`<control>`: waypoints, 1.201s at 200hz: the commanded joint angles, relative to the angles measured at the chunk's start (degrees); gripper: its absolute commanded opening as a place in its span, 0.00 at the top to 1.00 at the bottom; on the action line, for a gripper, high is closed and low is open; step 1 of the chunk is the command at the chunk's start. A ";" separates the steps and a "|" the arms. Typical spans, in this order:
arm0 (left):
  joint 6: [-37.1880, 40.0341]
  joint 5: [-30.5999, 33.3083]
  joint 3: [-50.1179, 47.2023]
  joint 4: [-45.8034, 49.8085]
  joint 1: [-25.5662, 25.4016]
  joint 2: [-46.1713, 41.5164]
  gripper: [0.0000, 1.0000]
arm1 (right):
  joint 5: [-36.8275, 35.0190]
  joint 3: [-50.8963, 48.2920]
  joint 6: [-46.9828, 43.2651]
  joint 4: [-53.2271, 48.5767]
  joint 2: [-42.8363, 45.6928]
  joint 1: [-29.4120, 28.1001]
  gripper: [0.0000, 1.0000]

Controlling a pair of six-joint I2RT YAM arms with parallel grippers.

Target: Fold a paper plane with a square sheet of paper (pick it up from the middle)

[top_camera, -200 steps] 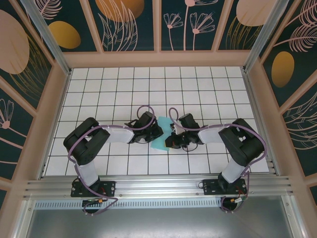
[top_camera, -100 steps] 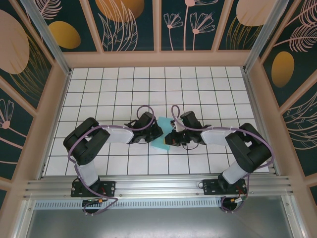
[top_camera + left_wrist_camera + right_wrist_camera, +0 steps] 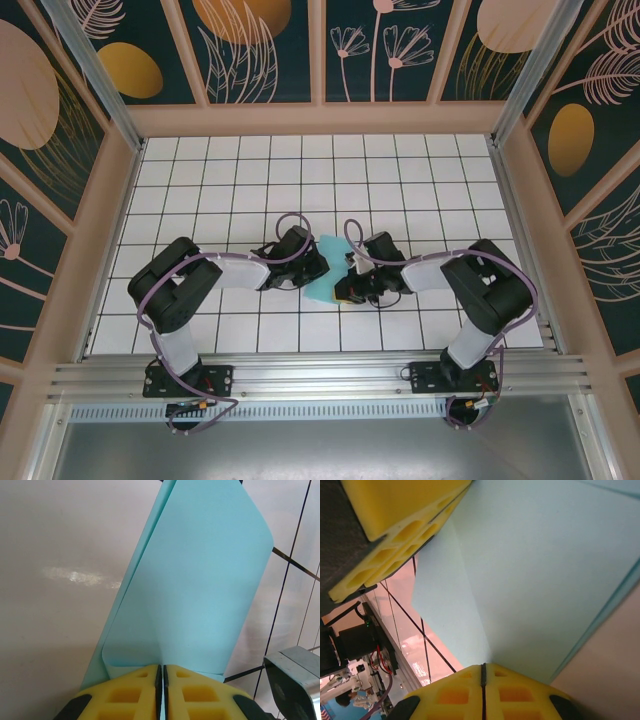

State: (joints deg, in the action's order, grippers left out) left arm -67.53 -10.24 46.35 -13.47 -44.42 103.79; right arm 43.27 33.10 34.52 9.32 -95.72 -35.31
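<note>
**Item:** the square sheet of paper.

**Location:** it sits near the middle of the white tiled counter, between the two claws, which face each other across it. The overhead view does not show whether it rests on the tiles or is lifted clear.

**Appearance:** the paper is light turquoise, plain and unmarked. It is not flat. In the left wrist view it is doubled, with a second layer edge showing along its left side. A soft crease runs up from the grip and the far corner curls round. In the right wrist view a broad face bends along a crease, with a layered edge at lower right.

**Left claw**: the yellow pads are pressed together and pinch the sheet's near edge.

**Right claw**: the pads are likewise closed and press on the sheet near its front edge.
</note>
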 commanded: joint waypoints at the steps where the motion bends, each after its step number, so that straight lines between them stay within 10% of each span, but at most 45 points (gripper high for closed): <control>1: 1.08 1.04 -2.09 4.69 -0.12 1.65 0.85 | -1.63 -0.17 -1.85 -5.49 2.09 -0.51 0.90; 240: 0.73 1.28 -2.38 4.25 -0.11 1.58 0.85 | -6.00 -2.56 4.28 -10.04 2.97 -4.33 0.91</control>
State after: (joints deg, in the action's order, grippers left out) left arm -67.55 -10.26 46.06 -13.98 -44.42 103.77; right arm 36.97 33.93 36.91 4.45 -93.23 -38.74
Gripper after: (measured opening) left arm 0.149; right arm 0.096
